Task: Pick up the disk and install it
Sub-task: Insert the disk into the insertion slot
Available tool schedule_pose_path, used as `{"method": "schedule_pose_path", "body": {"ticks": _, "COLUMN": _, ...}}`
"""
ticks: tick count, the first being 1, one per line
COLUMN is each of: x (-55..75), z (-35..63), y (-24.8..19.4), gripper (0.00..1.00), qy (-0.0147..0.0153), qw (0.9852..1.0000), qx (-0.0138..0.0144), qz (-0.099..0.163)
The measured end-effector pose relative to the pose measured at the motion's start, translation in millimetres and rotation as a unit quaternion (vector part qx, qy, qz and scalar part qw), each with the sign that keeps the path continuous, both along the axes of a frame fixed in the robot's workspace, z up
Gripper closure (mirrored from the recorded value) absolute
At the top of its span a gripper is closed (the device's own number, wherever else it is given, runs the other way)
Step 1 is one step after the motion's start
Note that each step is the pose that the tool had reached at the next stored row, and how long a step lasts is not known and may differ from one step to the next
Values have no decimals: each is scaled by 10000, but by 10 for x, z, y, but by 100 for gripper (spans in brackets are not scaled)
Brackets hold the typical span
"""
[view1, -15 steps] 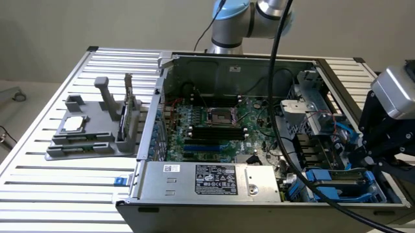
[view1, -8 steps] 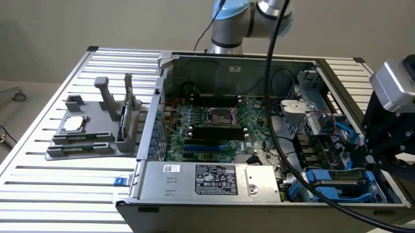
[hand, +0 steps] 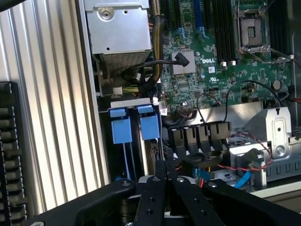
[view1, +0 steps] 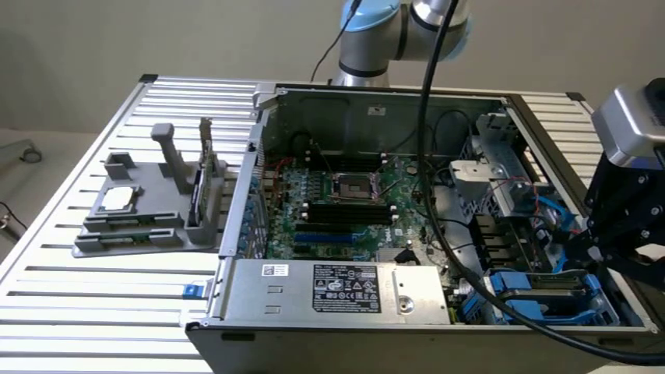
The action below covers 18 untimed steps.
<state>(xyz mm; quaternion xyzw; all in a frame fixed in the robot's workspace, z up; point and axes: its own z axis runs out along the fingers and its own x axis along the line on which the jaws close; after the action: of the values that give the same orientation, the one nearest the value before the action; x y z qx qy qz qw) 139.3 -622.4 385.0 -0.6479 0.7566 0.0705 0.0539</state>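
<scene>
Inside the open computer case (view1: 364, 101), two blue carrier ends (hand: 122, 129) (hand: 149, 126) stand side by side in the drive bay (view1: 550, 292) at the front corner on the exterior view's right. They are seen edge-on, so the disk's silver face and label are hidden. My black gripper (view1: 608, 245) hangs just above that bay, at the case's right side. In the wrist view the gripper (hand: 165, 165) is shut, its fingers (hand: 155, 197) pressed together with nothing between them, a short way from the blue ends.
The case lies on a slatted aluminium table (view1: 114, 280). A grey fixture (view1: 156, 210) on the exterior view's left holds a small silver chip (view1: 120, 199) and a thin upright card (view1: 198, 191). Black cables (hand: 202, 157) and a power supply (view1: 332, 288) crowd the bay's surroundings.
</scene>
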Motion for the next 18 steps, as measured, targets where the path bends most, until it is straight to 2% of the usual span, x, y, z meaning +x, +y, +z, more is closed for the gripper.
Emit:
{"method": "schedule_pose_path", "body": {"ticks": 4, "x": 0, "z": 13, "y": 0, "gripper": 86, "qy": 7, "qw": 9997, "qx": 0, "qz": -249}}
{"method": "schedule_pose_path", "body": {"ticks": 9, "x": 0, "z": 29, "y": 0, "gripper": 86, "qy": 15, "qw": 9984, "qx": 0, "qz": -568}}
{"method": "schedule_pose_path", "body": {"ticks": 14, "x": 0, "z": 45, "y": 0, "gripper": 86, "qy": 24, "qw": 9961, "qx": 0, "qz": -883}}
{"method": "schedule_pose_path", "body": {"ticks": 18, "x": 0, "z": 55, "y": 0, "gripper": 86, "qy": 35, "qw": 9936, "qx": 0, "qz": -1128}}
